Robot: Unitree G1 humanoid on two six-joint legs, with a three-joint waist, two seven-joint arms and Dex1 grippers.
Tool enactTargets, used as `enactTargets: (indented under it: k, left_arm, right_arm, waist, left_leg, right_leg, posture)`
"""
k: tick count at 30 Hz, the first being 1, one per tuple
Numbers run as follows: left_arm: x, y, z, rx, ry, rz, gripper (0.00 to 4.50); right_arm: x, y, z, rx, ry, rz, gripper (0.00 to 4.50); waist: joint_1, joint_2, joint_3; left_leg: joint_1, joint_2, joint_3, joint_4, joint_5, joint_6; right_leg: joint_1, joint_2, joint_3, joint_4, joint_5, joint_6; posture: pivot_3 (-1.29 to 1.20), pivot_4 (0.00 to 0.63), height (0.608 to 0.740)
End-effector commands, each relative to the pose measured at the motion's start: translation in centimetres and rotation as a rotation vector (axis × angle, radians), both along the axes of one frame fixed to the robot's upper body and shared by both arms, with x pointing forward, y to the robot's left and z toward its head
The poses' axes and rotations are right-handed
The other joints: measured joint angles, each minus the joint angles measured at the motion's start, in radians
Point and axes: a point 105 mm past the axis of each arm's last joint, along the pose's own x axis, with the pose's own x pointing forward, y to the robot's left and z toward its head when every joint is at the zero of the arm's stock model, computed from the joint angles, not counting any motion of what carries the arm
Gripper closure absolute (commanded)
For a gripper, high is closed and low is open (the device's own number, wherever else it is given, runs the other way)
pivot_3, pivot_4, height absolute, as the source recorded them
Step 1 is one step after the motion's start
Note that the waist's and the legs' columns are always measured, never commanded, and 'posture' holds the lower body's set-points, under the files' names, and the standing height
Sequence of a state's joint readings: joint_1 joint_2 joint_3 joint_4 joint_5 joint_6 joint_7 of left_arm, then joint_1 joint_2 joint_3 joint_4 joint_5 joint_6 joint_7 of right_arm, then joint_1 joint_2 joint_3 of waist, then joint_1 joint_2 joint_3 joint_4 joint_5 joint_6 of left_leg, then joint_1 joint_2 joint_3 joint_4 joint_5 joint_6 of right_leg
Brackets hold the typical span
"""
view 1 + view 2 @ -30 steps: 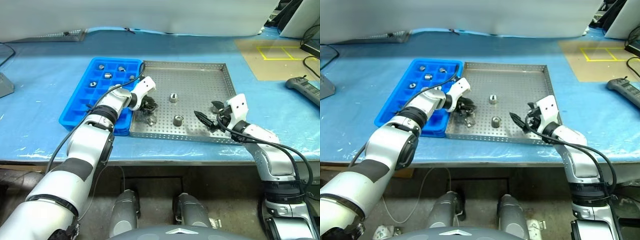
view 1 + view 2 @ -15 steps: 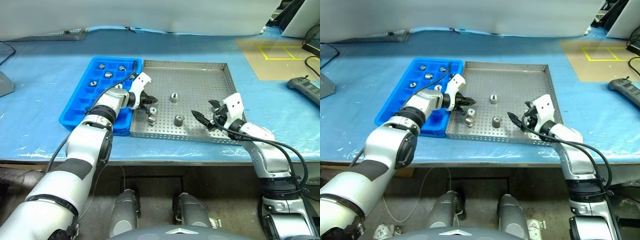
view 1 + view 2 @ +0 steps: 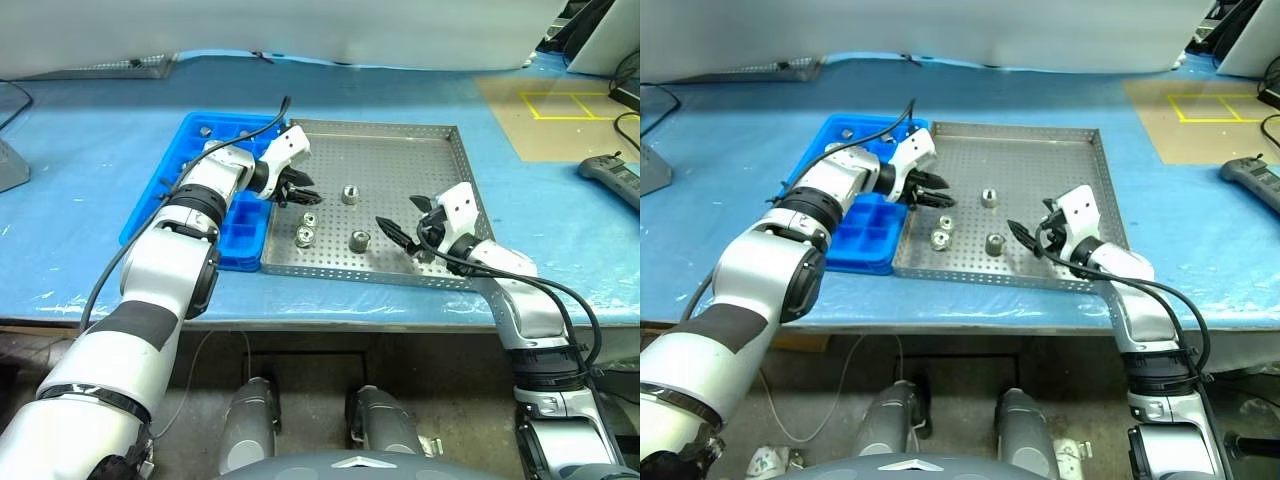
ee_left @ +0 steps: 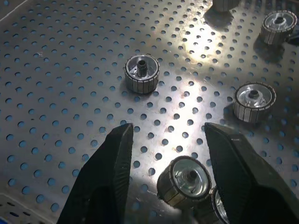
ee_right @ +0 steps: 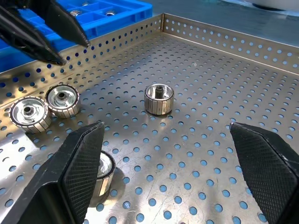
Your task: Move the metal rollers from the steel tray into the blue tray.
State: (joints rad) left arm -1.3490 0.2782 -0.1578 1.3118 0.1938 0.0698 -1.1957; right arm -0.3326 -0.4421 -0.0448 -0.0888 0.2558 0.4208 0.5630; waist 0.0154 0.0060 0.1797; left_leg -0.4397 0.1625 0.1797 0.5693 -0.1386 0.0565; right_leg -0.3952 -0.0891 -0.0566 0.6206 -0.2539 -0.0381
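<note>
head views overhead, wrist views close

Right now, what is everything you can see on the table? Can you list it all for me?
steel tray: one, grey, middle of table
metal rollers: at least four, silvery, in the steel tray
blue tray: one, blue, against the steel tray's left side
rollers in the blue tray: at least two, silvery, far compartments; arm hides others
table cover: one, blue
handheld device: one, grey, far right
taped square: one, yellow, far right corner
left gripper: black, open, above the steel tray
right gripper: black, open, above the steel tray
</note>
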Motion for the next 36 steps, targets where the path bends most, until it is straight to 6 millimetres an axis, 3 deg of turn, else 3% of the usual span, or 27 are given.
enactTargets:
  k: [1,6,13,17,20,24,30,34,36]
  left_arm:
    - [-0.3,0.1,1.1,0.034,0.009,-0.043,1.89]
    - [-0.4,-0.5,0.3,0.01,0.058,-0.018,1.89]
    - [-0.8,-0.6,-2.7,0.101,0.1,-0.007,1.89]
    - [-0.9,1.1,-5.3,0.275,0.076,0.005,1.89]
    - [0.0,0.4,-5.0,0.223,-0.002,0.055,1.89]
    - [0.6,-0.9,-3.6,0.06,0.0,0.132,0.69]
    - [0.1,-0.6,-4.0,0.037,0.062,0.116,0.69]
    - [-0.3,0.3,-5.2,0.114,0.075,0.092,1.52]
    - [-0.7,0.8,-5.7,0.144,0.104,0.069,1.52]
  right_arm:
    - [-0.1,0.2,0.5,-0.001,-0.035,-0.002,0.0]
    - [-0.1,0.6,0.2,0.007,-0.037,-0.009,0.0]
    - [-0.3,0.8,-0.4,0.028,-0.04,-0.038,0.0]
    - [-0.3,1.1,-0.7,0.038,-0.045,-0.061,0.0]
    - [-0.4,1.0,-0.9,0.035,-0.055,-0.082,0.0]
    - [-0.2,0.8,-0.9,0.036,-0.068,-0.101,0.0]
    - [0.2,1.0,-0.8,0.037,-0.077,-0.103,0.0]
    - [0.4,1.3,-0.9,0.036,-0.078,-0.093,0.0]
    - [0.5,1.6,-0.9,0.034,-0.077,-0.085,0.0]
  waist:
    - [0.0,0.0,0.0]
    - [0.0,0.0,0.0]
    - [-0.002,0.0,0.0]
    - [-0.004,0.0,0.0]
    - [-0.009,0.0,0.0]
    - [-0.021,0.0,0.0]
    - [-0.029,0.0,0.0]
    - [-0.03,0.0,0.0]
    - [-0.031,0.0,0.0]
  left_leg:
    - [0.0,0.0,0.0,0.0,0.0,0.0]
    - [0.0,0.0,0.0,0.0,0.0,0.0]
    - [0.0,0.0,0.0,0.0,0.0,0.0]
    - [0.0,0.0,0.0,0.0,0.0,0.0]
    - [0.004,0.0,0.0,0.0,0.0,0.0]
    - [0.004,0.0,0.0,0.001,-0.002,-0.003]
    - [0.0,0.0,0.0,0.0,0.0,0.0]
    - [-0.001,0.0,0.0,0.0,0.0,0.0]
    - [0.0,0.0,0.001,0.0,0.0,0.0]
  right_leg:
    - [0.0,0.0,0.0,0.0,0.0,0.0]
    - [0.0,0.0,0.0,0.0,0.0,0.0]
    - [0.0,0.0,0.0,0.0,0.0,0.0]
    - [0.0,0.0,0.0,0.0,0.0,0.0]
    - [0.004,0.0,0.0,0.0,0.0,0.0]
    - [0.004,0.0,0.0,0.0,0.0,0.0]
    - [0.0,0.0,0.0,-0.001,0.001,-0.001]
    - [-0.001,0.0,0.0,-0.001,0.001,-0.001]
    - [-0.001,0.0,0.0,0.0,0.001,-0.001]
  posture:
    - [-0.29,0.15,0.74]
    - [-0.3,0.15,0.74]
    - [-0.34,0.15,0.74]
    - [-0.38,0.15,0.74]
    - [-0.39,0.15,0.74]
    - [-0.39,0.15,0.74]
    - [-0.38,0.15,0.74]
    - [-0.37,0.15,0.74]
    - [-0.36,0.15,0.74]
